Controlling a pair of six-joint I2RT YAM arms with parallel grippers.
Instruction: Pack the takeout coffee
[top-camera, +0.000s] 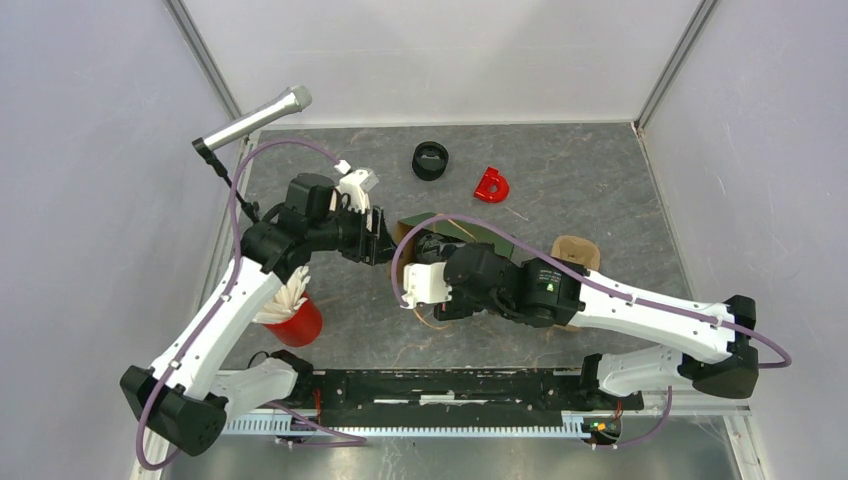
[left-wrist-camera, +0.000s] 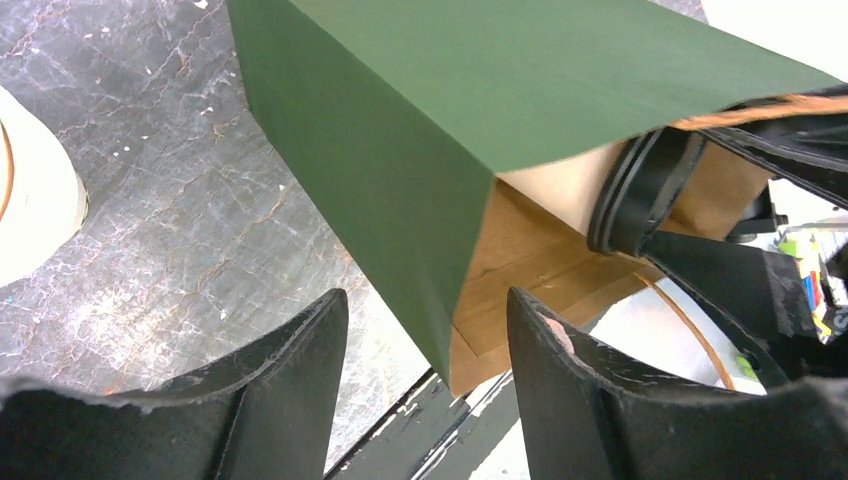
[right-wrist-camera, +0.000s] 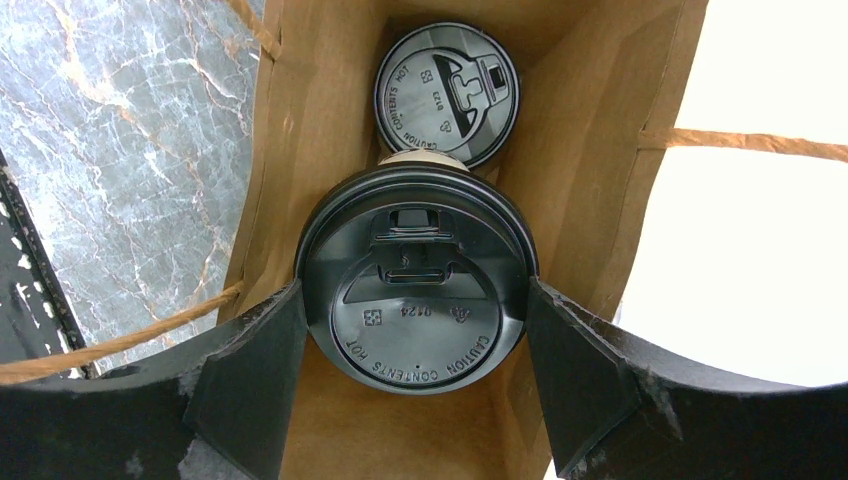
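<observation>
**A:** Where's the coffee?

**B:** On the table (top-camera: 600, 190), centre of the top view, inside the green paper bag (left-wrist-camera: 400, 150). The left fingers (left-wrist-camera: 300, 370) stand apart and grip nothing. The bag's corner is just beyond them, so they're probably there to steady it.

**A:** And the right?

**B:** The right fingers (right-wrist-camera: 250, 370) pinch the near cup (right-wrist-camera: 415, 300) at the rim of its black lid (right-wrist-camera: 420, 340), I'd guess to slide it in straight. The far cup (right-wrist-camera: 447, 92) sits deeper. Both long axes follow the bag's depth, with the lids facing its mouth.

Grey marbled worktop (top-camera: 600, 180): red cup (top-camera: 297, 325) of white sticks (top-camera: 285, 298) near the left edge, short black round pot (top-camera: 430, 160) and small red piece (top-camera: 491, 185) by the far edge, green paper bag (left-wrist-camera: 420, 130) mid-worktop, silver microphone (top-camera: 255, 120) over the far-left corner.
</observation>
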